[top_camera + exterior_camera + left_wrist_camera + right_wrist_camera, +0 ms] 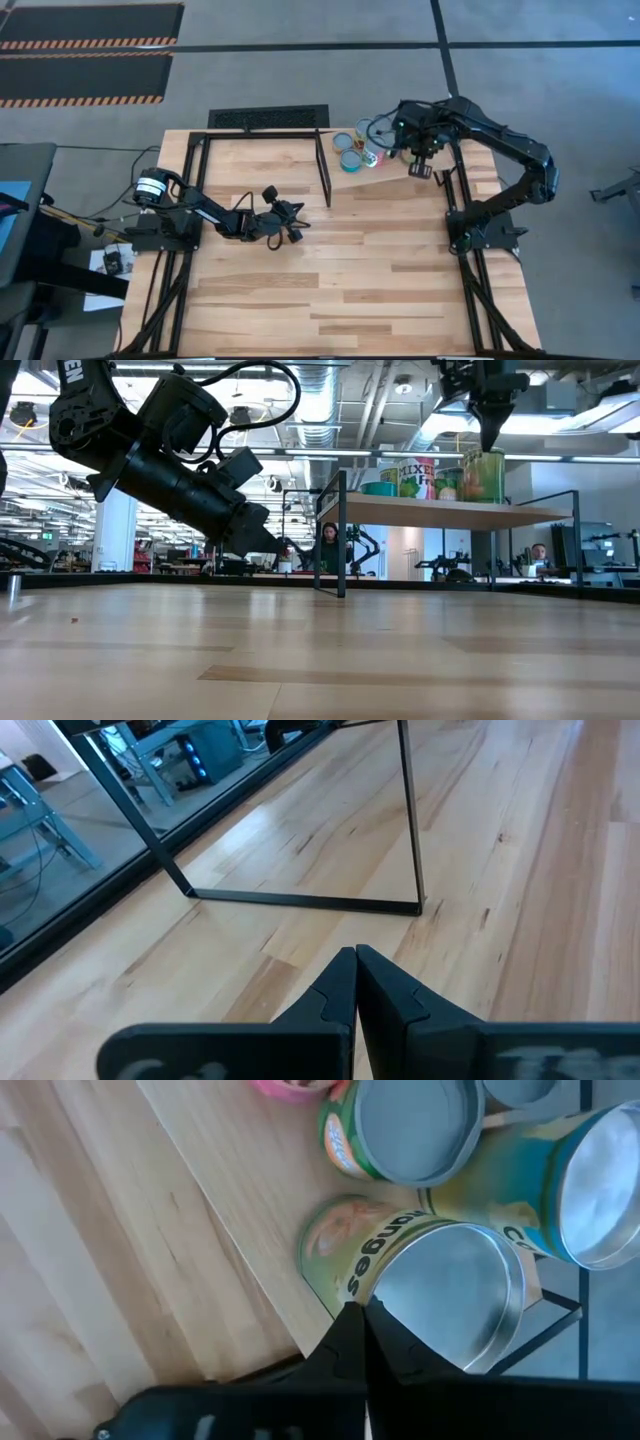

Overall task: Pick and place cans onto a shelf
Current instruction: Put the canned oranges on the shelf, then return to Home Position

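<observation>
The shelf [440, 510] is a light wood board on thin black legs at the table's far right. Several cans stand upright on it: a teal one [380, 488], a mixed-fruit one [417, 478], a green one [450, 484] and a yellow-green oranges can [483, 475]. My right gripper [490, 445] is shut and points down, right over the oranges can's silvery top [450, 1295]. My left gripper [297, 225] rests shut low over the table's middle left, holding nothing [355, 970]. My right gripper's shut fingertips [360, 1325] come from above and stand at the rim of the oranges can's top [385, 1280]. I cannot tell whether they touch it. The can stands upright on the shelf board.
The shelf's black frame leg [410, 820] stands on the table ahead of my left gripper. Black rails [470, 290] run along the table's left and right edges. Bare planked tabletop [340, 280] lies toward the near edge. People [328, 545] sit in the room behind.
</observation>
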